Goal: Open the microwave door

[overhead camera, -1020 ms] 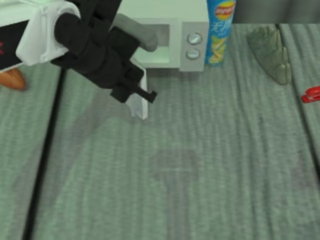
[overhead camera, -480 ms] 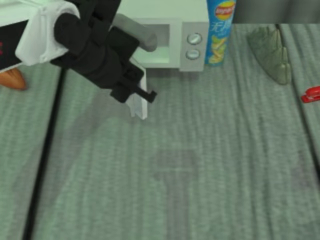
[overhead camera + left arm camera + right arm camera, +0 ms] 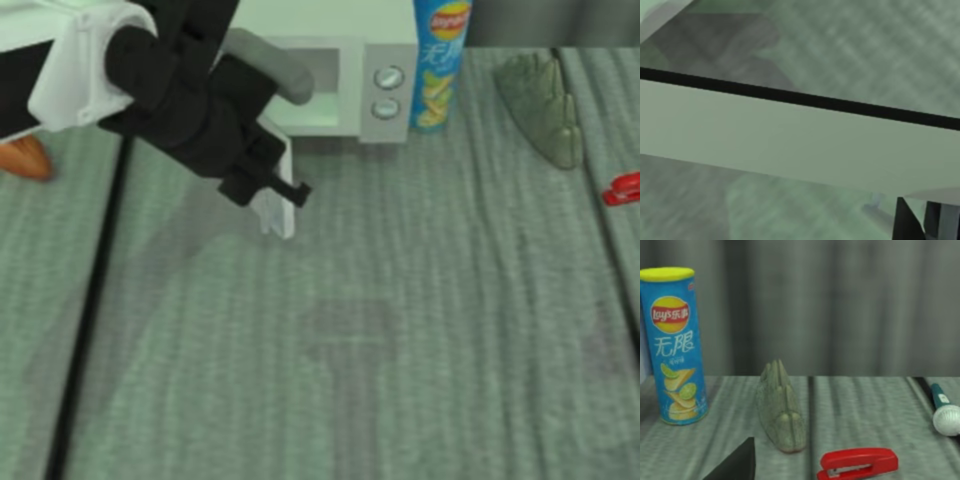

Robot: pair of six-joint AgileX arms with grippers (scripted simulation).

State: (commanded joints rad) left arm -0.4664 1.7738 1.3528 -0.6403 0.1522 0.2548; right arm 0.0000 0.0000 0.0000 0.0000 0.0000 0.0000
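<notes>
Top view: microwave (image 3: 345, 95) stood at far edge of table (image 3: 420, 330), left of centre, w/ two knobs at its right front. Door (image 3: 278, 195) was swung out toward the near side, edge-on, hinged at the oven's left. Left gripper (image 3: 272, 192) sat at the door's free end, fingers closed on that edge. Left wrist view: pale door panel (image 3: 790, 140) w/ dark rim crossing the frame. Right gripper lay outside top view; one dark finger (image 3: 735, 465) showed in right wrist view, so cannot tell its opening. Chips can (image 3: 441, 62) stood just right of microwave; grey-green object (image 3: 542, 105) and red stapler (image 3: 622, 188) further right.
</notes>
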